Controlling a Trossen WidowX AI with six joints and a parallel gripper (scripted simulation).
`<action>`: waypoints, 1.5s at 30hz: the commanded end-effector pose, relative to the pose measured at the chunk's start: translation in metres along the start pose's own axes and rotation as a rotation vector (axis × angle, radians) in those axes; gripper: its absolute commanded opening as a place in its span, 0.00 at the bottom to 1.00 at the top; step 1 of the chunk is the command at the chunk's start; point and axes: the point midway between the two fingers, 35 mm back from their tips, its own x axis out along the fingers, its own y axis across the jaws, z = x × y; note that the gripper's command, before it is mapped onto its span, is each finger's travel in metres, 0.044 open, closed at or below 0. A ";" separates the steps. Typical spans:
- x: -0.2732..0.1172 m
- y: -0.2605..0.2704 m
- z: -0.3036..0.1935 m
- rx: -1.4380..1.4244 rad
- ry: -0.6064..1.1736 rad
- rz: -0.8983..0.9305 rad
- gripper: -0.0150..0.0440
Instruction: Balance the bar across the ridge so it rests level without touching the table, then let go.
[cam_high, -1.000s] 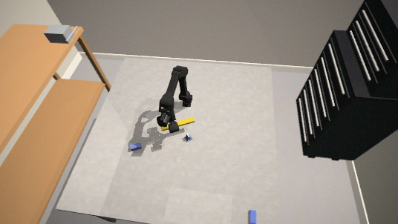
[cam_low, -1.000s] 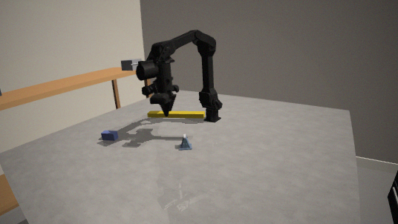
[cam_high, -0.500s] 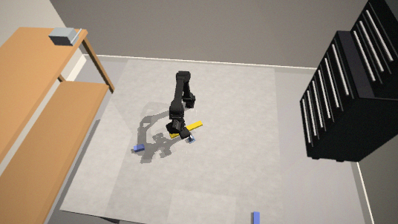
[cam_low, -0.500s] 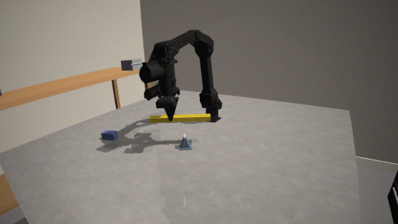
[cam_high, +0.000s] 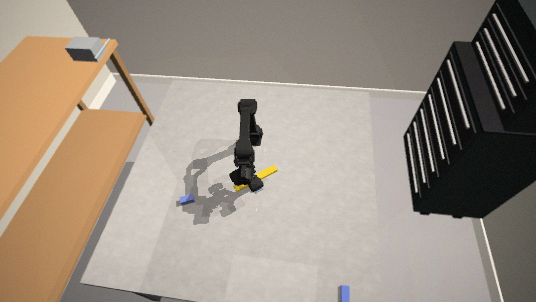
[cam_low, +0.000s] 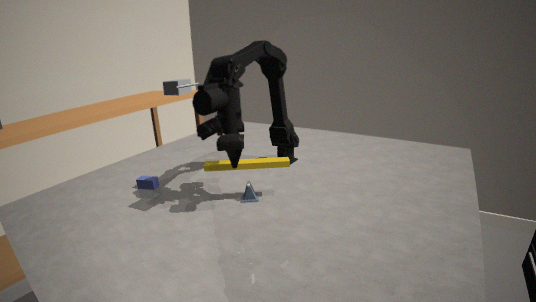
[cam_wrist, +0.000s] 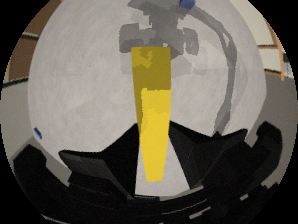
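The yellow bar (cam_high: 268, 173) (cam_low: 267, 163) (cam_wrist: 156, 112) is raised above the table and looks nearly level in the exterior view. My gripper (cam_high: 251, 182) (cam_low: 235, 165) (cam_wrist: 152, 125) is shut on it, pointing down, with a finger on each side in the wrist view. The bar sticks out on both sides of the fingers. The small blue-grey ridge (cam_high: 258, 190) (cam_low: 249, 193) stands on the table, lower than the bar and nearer to the exterior view. The arm hides most of it in the top view, and it cannot be made out in the wrist view. Bar and ridge are apart.
A blue block (cam_high: 187, 199) (cam_low: 147, 182) (cam_wrist: 187, 4) lies on the table to the left. Another blue block (cam_high: 344, 294) (cam_wrist: 38, 133) is at the front right in the top view. A wooden bench (cam_high: 35, 95) (cam_low: 90, 112) stands left, a black cabinet (cam_high: 440, 165) right.
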 end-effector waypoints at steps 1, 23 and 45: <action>0.005 0.001 0.000 0.002 0.000 0.000 0.25; 0.040 0.001 -0.001 0.001 0.000 0.000 0.25; 0.041 0.001 -0.001 0.001 0.000 0.000 0.25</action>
